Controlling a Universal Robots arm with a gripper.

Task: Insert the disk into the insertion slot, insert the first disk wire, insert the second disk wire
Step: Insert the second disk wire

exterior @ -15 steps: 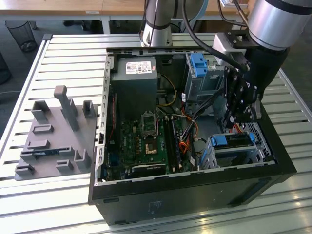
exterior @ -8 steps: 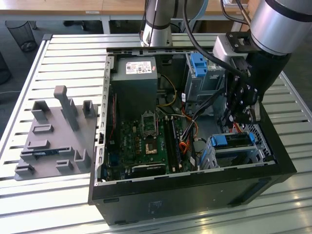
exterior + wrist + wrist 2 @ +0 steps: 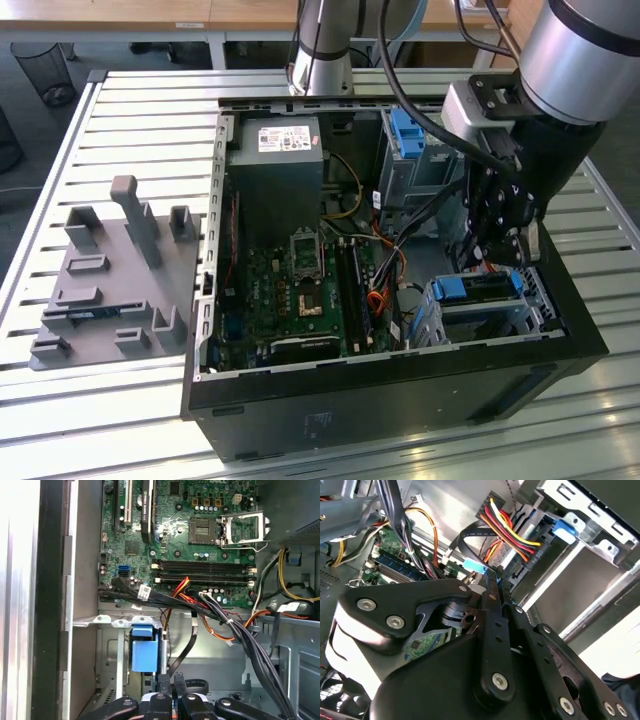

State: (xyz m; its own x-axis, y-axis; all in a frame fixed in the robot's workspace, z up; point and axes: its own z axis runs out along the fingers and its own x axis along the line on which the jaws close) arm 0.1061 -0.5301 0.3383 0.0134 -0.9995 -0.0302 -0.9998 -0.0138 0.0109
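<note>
The silver-grey, round-jointed robot arm [image 3: 580, 50] comes in from the exterior view's right, elbow high, and bends downward. Its black wrist block [image 3: 505, 190] points down, carrying the black metal two-fingered gripper [image 3: 500, 250] low. In both wrist views the black linkage fingers [image 3: 492, 625] stand almost together, tips closed in front of the blue-ended disk bay, knuckle bolts showing on each link.
</note>
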